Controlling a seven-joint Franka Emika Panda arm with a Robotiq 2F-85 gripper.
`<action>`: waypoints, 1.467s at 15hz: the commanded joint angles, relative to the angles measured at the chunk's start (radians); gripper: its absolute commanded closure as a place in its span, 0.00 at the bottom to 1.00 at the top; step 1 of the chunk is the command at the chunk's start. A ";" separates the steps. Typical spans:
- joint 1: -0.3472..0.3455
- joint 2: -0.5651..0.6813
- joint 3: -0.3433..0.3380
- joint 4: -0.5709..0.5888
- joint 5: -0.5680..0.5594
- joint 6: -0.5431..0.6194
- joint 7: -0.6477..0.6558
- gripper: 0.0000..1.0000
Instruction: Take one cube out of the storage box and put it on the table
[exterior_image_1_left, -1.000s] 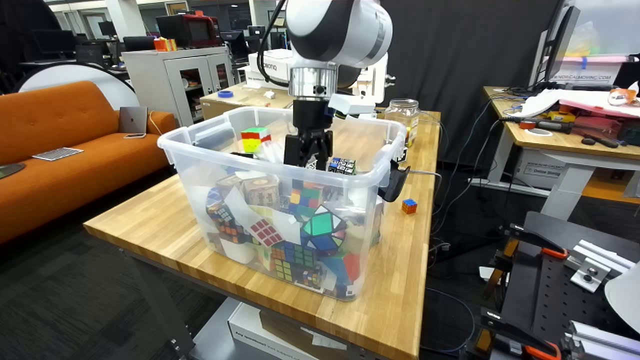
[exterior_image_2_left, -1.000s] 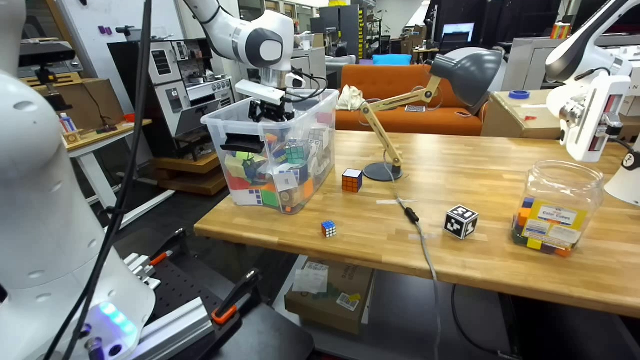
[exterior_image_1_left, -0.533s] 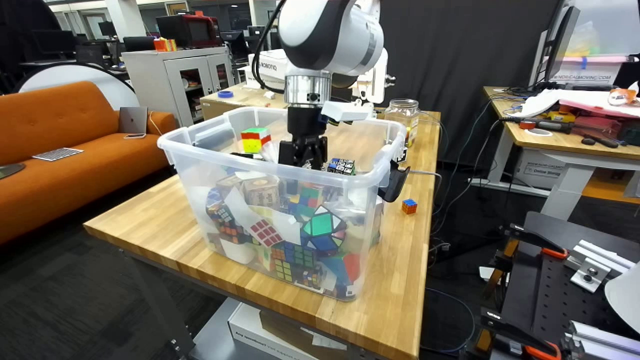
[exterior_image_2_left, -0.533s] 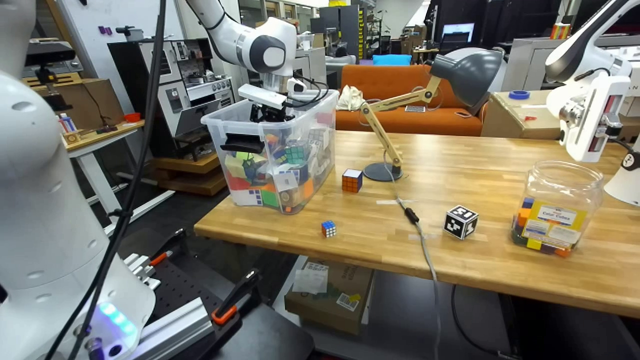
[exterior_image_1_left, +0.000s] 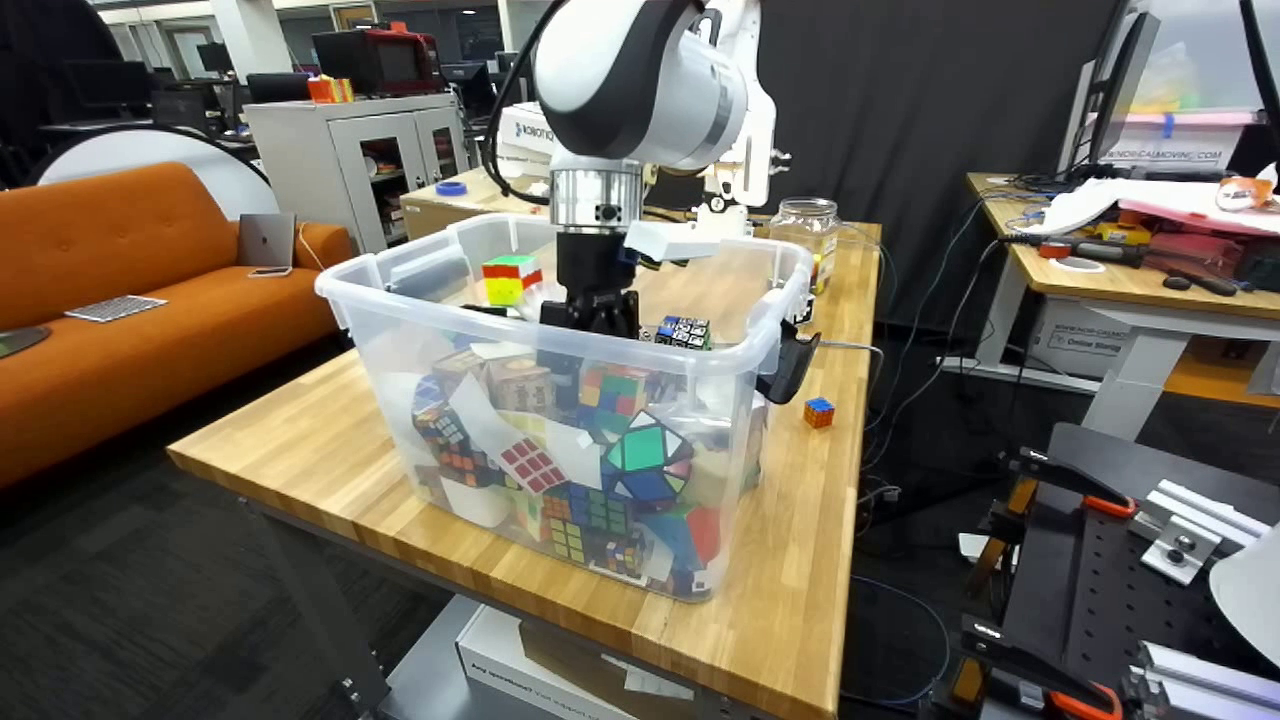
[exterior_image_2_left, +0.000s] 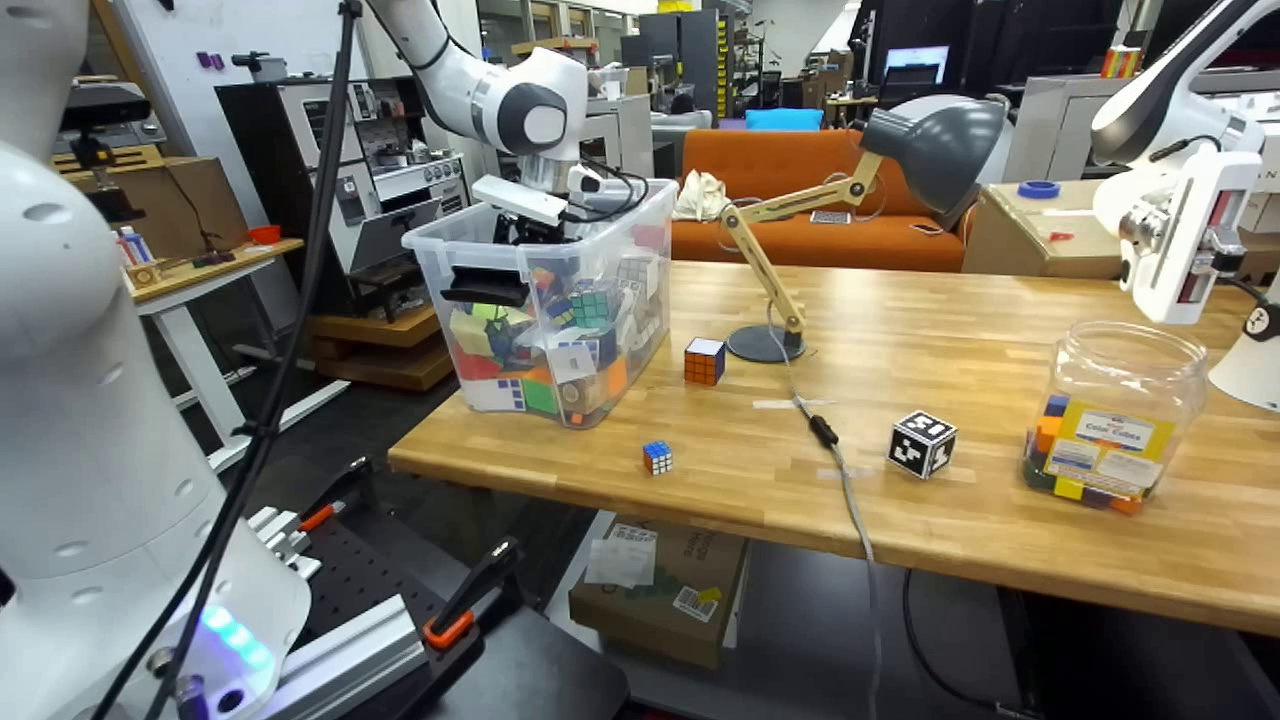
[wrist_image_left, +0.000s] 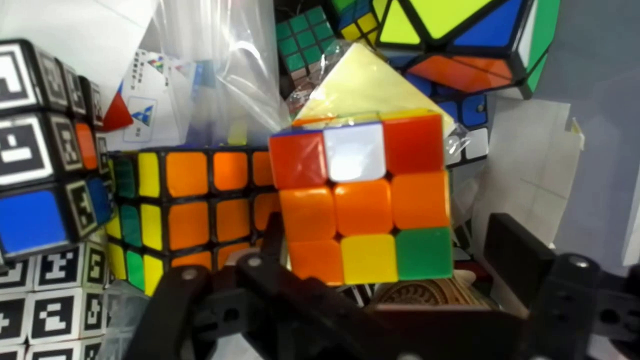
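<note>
The storage box (exterior_image_1_left: 430, 312), also in an exterior view (exterior_image_2_left: 460, 247), stands on the table (exterior_image_1_left: 800, 520) and holds many cubes. My gripper (exterior_image_1_left: 590, 318) points down inside it; it also shows in an exterior view (exterior_image_2_left: 535, 230). In the wrist view my gripper (wrist_image_left: 390, 234) is open around a mixed-colour cube (wrist_image_left: 365, 205) with orange, red, white, yellow and green tiles. The left finger is close against or beside the cube; I cannot tell if it touches. A gap separates the right finger from the cube. The cube's lower part is hidden.
An orange-faced cube (wrist_image_left: 200, 205) and tag-patterned cubes (wrist_image_left: 55, 305) crowd the left in the wrist view. A plastic bag (wrist_image_left: 220, 65) lies behind. On the table are a small cube (exterior_image_2_left: 657, 458), a larger cube (exterior_image_2_left: 704, 361), a lamp (exterior_image_2_left: 760, 265) and a jar (exterior_image_2_left: 1115, 440).
My gripper has moved left in an exterior view and lower into the box. The cubes and other things on the table have not moved.
</note>
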 joint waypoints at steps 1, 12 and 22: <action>-0.019 0.001 0.011 0.014 0.008 -0.028 -0.002 0.00; -0.036 -0.028 0.014 -0.005 0.036 -0.106 -0.011 0.00; -0.033 -0.027 0.011 0.003 0.038 -0.112 -0.007 0.38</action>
